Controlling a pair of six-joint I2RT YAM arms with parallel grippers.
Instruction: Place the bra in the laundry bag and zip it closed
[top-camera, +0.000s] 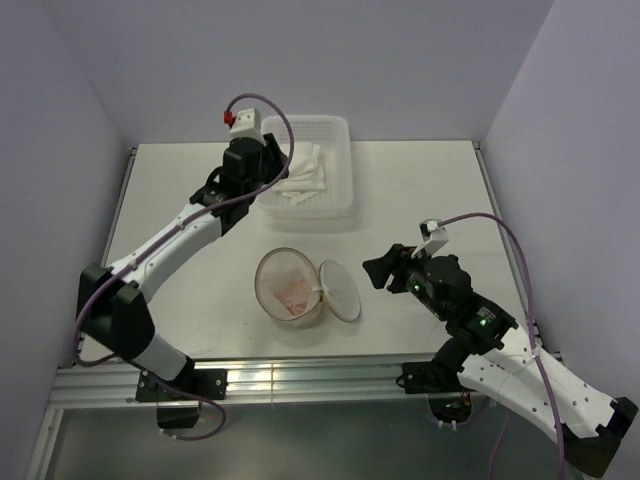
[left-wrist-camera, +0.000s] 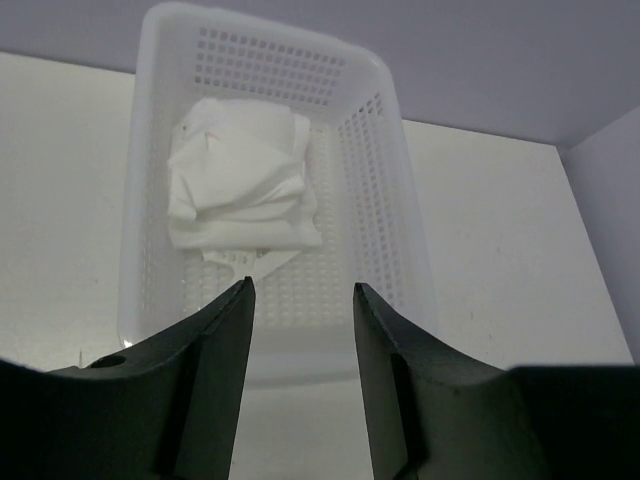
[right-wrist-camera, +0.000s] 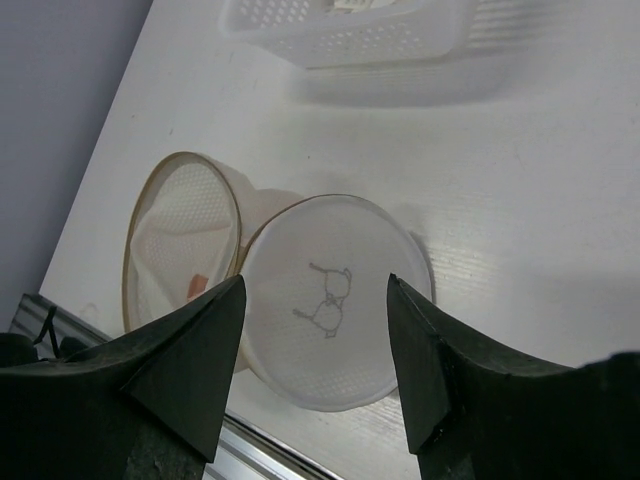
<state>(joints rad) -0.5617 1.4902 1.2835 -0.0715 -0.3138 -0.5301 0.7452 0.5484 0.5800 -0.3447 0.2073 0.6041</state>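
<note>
The bra (left-wrist-camera: 240, 180) is a folded white padded bundle lying in the far part of the white perforated basket (left-wrist-camera: 390, 190); it also shows in the top view (top-camera: 303, 172). My left gripper (left-wrist-camera: 300, 288) is open and empty, above the basket's near wall, short of the bra; the top view shows it (top-camera: 274, 163) at the basket's left side. The laundry bag (top-camera: 288, 288) stands open near the table's front, its round flap lid (top-camera: 339, 290) hanging to the right. My right gripper (right-wrist-camera: 315, 282) is open and empty, facing the lid (right-wrist-camera: 330, 340) from the right. The bag's mouth (right-wrist-camera: 180, 245) gapes.
The basket (top-camera: 345, 195) stands at the back centre of the white table (top-camera: 430, 190). Purple walls close in the left, back and right sides. A metal rail (top-camera: 300, 380) runs along the table's near edge. A pale pink cloth (right-wrist-camera: 197, 287) lies inside the bag.
</note>
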